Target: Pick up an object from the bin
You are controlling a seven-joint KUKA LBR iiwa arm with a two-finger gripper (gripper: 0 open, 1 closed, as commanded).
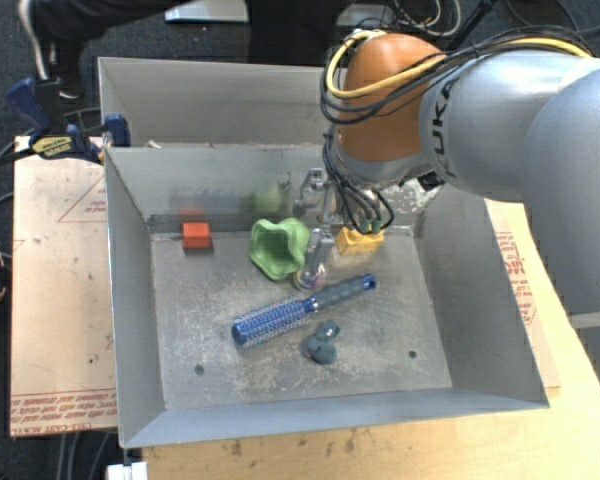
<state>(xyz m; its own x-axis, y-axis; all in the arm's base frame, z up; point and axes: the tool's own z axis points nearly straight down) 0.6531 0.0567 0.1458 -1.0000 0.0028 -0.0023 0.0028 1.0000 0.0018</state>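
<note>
We see the tool low in the grey bin, hanging from the arm that comes in from the view's right. We cannot tell whether the tool is released or clenched, and we see nothing held in it. Its tip sits against the right edge of a crumpled green soft thing, which is the thing nearest the tool. Just below the tip lies a blue hairbrush, its handle end close to the tool and its bristled head pointing away to the lower left. Just right of the tool, partly under the wrist, sits a yellow block. Further below, beyond the brush, lies a small grey-blue lump. Well off to the left stands an orange block.
</note>
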